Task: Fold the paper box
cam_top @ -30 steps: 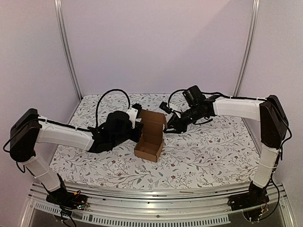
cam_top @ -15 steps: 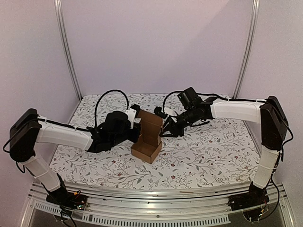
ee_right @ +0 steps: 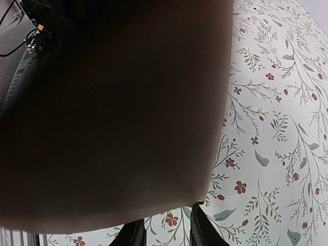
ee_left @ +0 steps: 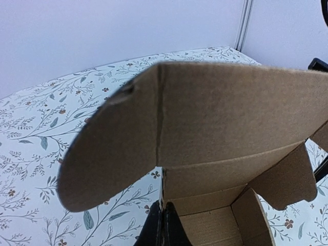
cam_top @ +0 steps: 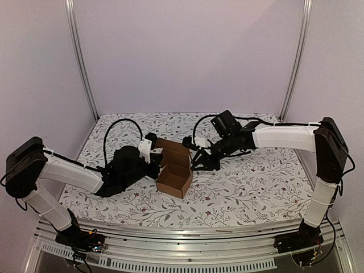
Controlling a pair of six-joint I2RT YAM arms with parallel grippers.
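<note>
Left hand (ee_left: 163, 228) is clenched on the left lid flap of the paper box (cam_top: 173, 169), which stands open on the counter (cam_top: 244, 187). Right hand (cam_top: 197, 159), at the box's right side, has fingers apart. Hold the flap firm; press the lid down along its crease. Cardboard blocks the right wrist view, so contact there is unconfirmed.

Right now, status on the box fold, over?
Left pincer shut on lid flap. Right pincer open beside raised lid. Box upright, lid not yet down. Nothing in the way.
</note>
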